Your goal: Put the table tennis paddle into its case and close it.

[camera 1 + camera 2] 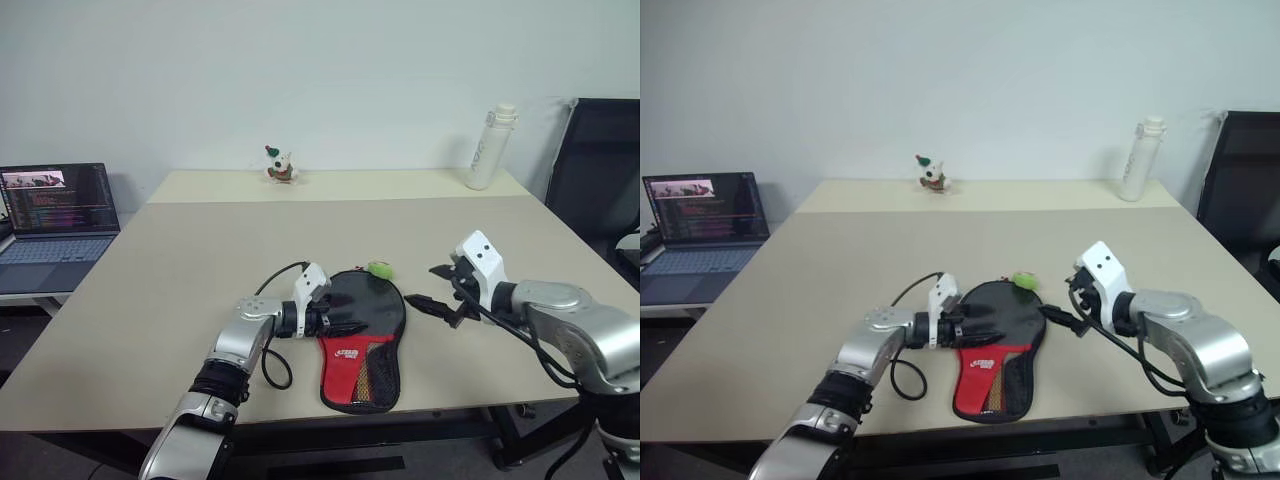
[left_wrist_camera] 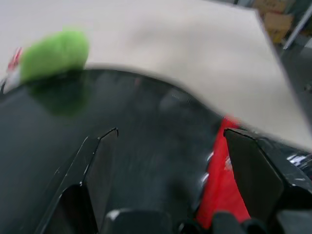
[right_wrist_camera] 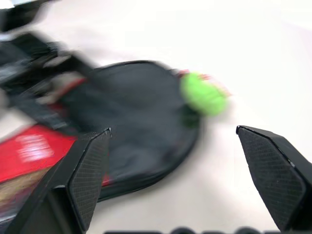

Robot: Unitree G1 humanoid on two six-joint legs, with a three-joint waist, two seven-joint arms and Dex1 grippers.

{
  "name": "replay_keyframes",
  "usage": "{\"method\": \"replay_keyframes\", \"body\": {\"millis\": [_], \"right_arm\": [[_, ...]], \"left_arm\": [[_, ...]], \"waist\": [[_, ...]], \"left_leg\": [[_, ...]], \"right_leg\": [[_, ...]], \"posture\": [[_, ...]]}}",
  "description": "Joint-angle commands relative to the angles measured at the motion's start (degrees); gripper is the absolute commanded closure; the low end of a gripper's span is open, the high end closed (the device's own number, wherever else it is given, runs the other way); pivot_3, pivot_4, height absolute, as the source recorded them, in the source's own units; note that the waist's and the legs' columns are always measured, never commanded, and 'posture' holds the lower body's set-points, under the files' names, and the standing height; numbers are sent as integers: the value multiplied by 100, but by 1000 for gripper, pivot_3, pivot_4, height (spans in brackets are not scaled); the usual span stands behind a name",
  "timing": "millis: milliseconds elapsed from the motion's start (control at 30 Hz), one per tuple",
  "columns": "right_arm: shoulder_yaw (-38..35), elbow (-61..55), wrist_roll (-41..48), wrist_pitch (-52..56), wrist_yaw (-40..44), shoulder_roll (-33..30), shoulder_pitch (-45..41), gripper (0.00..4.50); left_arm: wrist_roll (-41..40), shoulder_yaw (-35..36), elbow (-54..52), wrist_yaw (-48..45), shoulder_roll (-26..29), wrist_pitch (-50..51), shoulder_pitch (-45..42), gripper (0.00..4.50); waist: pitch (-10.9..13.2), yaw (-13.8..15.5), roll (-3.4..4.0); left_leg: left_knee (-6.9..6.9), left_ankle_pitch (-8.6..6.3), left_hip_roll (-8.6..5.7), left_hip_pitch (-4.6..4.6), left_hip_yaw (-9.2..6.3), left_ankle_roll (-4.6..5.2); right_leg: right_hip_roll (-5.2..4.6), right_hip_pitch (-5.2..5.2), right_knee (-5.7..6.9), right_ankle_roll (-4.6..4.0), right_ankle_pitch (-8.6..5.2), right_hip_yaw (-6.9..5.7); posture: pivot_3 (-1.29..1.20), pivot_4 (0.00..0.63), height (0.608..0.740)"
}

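- Near the front edge of the table (image 1: 180, 300) I see the case (image 1: 362, 340) lying flat, red mesh panel toward me, green pom-pom (image 1: 380, 268) at its far rim.
- From the head views I get the laptop (image 1: 58, 212), bottle (image 1: 490, 147) and small toy (image 1: 280, 165); my wrist views miss those.
- My left gripper (image 1: 350, 326), fingers spread, sits over the case's black part, holding nothing.
- My right gripper (image 1: 432, 290) hangs wide open just right of the case, apart from it.

A pale beige bench (image 1: 200, 260) stands before a plain white wall (image 1: 300, 70). A black chair (image 1: 600, 170) sits far right. An open laptop (image 1: 58, 212) rests on a side desk at the left.
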Motion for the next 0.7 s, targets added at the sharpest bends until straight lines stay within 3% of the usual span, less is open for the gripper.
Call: {"method": "replay_keyframes", "body": {"millis": [33, 267, 667, 700], "right_arm": [[381, 878, -556, -945, 128, 218, -473, 0], [840, 2746, -1206, -2152, 306, 1016, -1235, 0], [801, 5859, -2068, -3831, -85, 1973, -2245, 0], [779, 6039, -2108, -3921, -156, 2027, -2305, 172]], "left_arm": [[34, -7, 201, 53, -43, -310, -167, 728], [9, 18, 240, 67, -11, -413, -102, 728], [22, 6, 13, 142, 56, -365, 76, 728], [25, 2, 5, 148, 57, -364, 83, 696]], "waist": [[0, 17, 0], [1, 25, 2], [4, 19, 6], [4, 19, 6]], "left_leg": [[0, 0, -1, -2, 2, 0], [-1, 0, 0, -3, -1, 0], [-1, 0, 0, 0, 0, 0], [-1, 0, 0, 1, 0, 0]], "right_leg": [[-1, -1, 0, 0, 0, 1], [-1, -3, 1, -1, 1, -1], [-1, -4, 7, -33, 20, 0], [-1, -4, 8, -33, 20, 0]], "posture": [[0, 150, 740], [0, 150, 740], [0, 150, 740], [0, 150, 740]]}}
